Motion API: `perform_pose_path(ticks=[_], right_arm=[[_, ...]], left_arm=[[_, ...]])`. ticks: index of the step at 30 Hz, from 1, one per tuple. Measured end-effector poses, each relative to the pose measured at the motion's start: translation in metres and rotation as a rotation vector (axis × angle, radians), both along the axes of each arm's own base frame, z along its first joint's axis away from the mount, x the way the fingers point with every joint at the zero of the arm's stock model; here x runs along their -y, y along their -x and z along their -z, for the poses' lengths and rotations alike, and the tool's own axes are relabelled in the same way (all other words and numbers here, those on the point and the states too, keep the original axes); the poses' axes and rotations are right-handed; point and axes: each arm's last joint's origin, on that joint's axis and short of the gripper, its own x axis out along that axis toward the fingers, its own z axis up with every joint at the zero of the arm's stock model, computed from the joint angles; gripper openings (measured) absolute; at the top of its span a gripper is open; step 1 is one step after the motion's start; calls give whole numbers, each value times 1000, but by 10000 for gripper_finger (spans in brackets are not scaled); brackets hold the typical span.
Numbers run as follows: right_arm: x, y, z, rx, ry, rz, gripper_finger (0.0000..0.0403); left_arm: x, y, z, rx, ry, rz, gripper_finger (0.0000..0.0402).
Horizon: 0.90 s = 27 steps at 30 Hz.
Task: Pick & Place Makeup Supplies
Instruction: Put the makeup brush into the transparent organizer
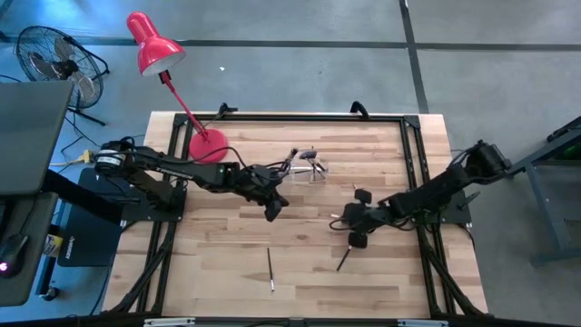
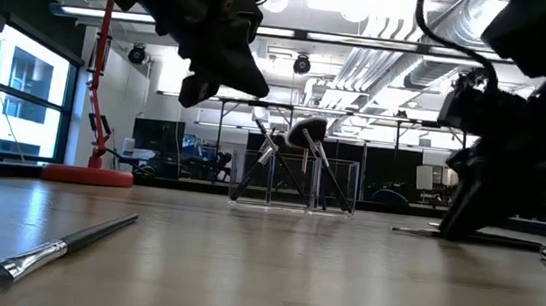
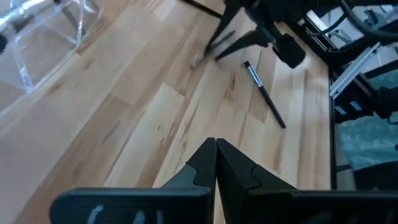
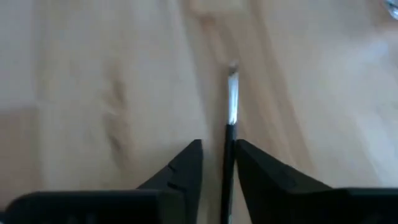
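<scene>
My right gripper (image 4: 219, 146) is down at the tabletop right of centre (image 1: 339, 218), open by a narrow gap. A thin brush with a silvery ferrule (image 4: 231, 99) lies flat on the wood between its fingers. My left gripper (image 3: 216, 149) is shut and empty, hovering above the table's middle (image 1: 272, 211). A clear holder (image 1: 304, 163) stands toward the far side with several brushes leaning in it, one with a fluffy black head (image 2: 305, 131). A silver-ferruled brush (image 1: 270, 270) and a dark liner (image 1: 343, 261) lie flat near the front.
A red desk lamp (image 1: 207, 145) stands with its base on the far left of the table. A black frame (image 1: 272, 116) runs along the table's edges. Bare wood lies between the two arms and toward the near left corner.
</scene>
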Motion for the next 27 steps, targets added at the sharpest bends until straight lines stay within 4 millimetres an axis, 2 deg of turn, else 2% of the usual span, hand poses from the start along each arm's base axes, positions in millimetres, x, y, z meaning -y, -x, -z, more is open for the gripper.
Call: perform_pose_path(ticks=[5, 7, 11, 17, 22, 27], right_arm=[[4, -5, 0, -5, -39, -58, 20], [5, -7, 3, -15, -52, -85, 8], [5, -15, 9, 14, -36, -138, 16], [12, -31, 12, 122, -8, -171, 6], [24, -51, 14, 129, -34, -186, 2], [28, -75, 13, 135, -60, -232, 1]], left_arm=[[1, -2, 2, 14, -36, 35, 5], [3, -3, 1, 30, -57, 58, 5], [9, -6, 0, 72, -134, 111, 5], [22, -17, -1, 205, -248, 192, 5], [25, -25, 23, 142, -238, 244, 20], [27, -30, 42, 78, -196, 266, 55]])
